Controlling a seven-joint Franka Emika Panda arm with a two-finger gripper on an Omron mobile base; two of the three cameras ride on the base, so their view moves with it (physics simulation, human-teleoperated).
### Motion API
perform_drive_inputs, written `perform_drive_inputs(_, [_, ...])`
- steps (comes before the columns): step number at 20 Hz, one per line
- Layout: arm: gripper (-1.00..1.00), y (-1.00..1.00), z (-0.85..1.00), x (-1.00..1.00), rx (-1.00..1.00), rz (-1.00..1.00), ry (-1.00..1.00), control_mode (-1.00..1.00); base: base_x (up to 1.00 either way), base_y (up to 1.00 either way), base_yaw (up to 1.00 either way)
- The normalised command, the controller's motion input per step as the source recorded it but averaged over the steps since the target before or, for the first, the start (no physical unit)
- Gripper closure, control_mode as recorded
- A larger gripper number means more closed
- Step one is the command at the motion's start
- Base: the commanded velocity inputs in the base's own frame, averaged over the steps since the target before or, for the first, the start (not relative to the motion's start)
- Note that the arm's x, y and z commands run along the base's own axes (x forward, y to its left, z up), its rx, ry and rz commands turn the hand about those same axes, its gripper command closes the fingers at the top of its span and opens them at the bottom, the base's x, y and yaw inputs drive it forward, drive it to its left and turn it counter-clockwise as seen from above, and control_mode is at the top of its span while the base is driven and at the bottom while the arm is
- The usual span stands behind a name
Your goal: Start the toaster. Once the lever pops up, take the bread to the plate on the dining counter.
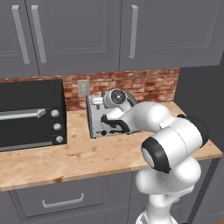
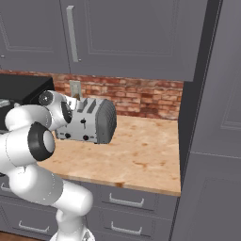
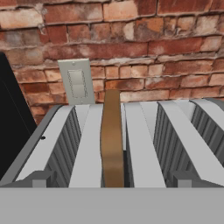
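Note:
The silver-grey toaster [image 1: 94,119] stands on the wood counter against the brick wall, also seen from its right end [image 2: 96,121]. In the hand view I look down on the toaster's slotted top [image 3: 144,144]. A thin brown slice of bread [image 3: 112,140] stands edge-up in the slot second from the left. My gripper [image 3: 111,180] hovers just above the front of the toaster, open, its tips far apart on either side of the bread and holding nothing. The plate and the dining counter are out of view.
A black toaster oven [image 1: 30,114] sits left of the toaster on the counter [image 1: 87,155]. A wall outlet [image 3: 77,82] is on the brick behind. Grey upper cabinets [image 1: 78,35] hang overhead, and a tall cabinet [image 2: 212,122] bounds the counter on the right.

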Motion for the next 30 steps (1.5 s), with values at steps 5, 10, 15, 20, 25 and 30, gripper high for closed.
perform_drive_inputs(5, [-1.0, 0.0, 0.0, 0.0, 0.0, 0.0, 0.0, -1.0, 0.0, 0.0, 0.0])
perform_drive_inputs(10, [-1.0, 0.0, 0.0, 0.0, 0.0, 0.0, 0.0, -1.0, 0.0, 0.0, 0.0])
perform_drive_inputs(15, [-1.0, 0.0, 0.0, 0.0, 0.0, 0.0, 0.0, -1.0, 0.0, 0.0, 0.0])
perform_drive_inputs(20, [-1.0, 0.0, 0.0, 0.0, 0.0, 0.0, 0.0, -1.0, 0.0, 0.0, 0.0])
perform_drive_inputs(25, [-1.0, 0.0, 0.0, 0.0, 0.0, 0.0, 0.0, -1.0, 0.0, 0.0, 0.0])
perform_drive_inputs(30, [-1.0, 0.0, 0.0, 0.0, 0.0, 0.0, 0.0, -1.0, 0.0, 0.0, 0.0])
